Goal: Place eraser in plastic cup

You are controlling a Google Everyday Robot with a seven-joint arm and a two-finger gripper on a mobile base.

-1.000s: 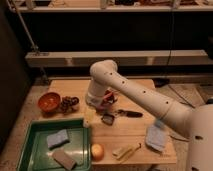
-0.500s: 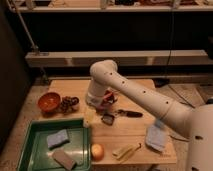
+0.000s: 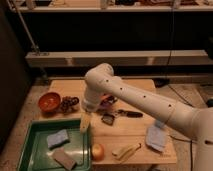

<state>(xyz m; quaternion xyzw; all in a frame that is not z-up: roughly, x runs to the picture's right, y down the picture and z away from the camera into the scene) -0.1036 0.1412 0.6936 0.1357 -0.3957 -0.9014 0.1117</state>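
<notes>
The eraser (image 3: 64, 159), a flat brownish-grey block, lies at the front of the green tray (image 3: 30, 150). My gripper (image 3: 86, 123) hangs fingers-down over the tray's far right rim, above and to the right of the eraser. It looks open, with nothing in it. My white arm (image 3: 135, 97) reaches in from the right across the wooden table (image 3: 135, 132). The plastic cup is hidden or out of view.
A light-blue pad (image 3: 57, 138) also lies in the tray. On the table are an orange bowl (image 3: 49, 101), dark grapes (image 3: 69, 104), a dark-handled tool (image 3: 127, 114), a small dark object (image 3: 107, 119), a round orange fruit (image 3: 98, 151), a banana (image 3: 126, 150) and a pale-blue cloth (image 3: 157, 137).
</notes>
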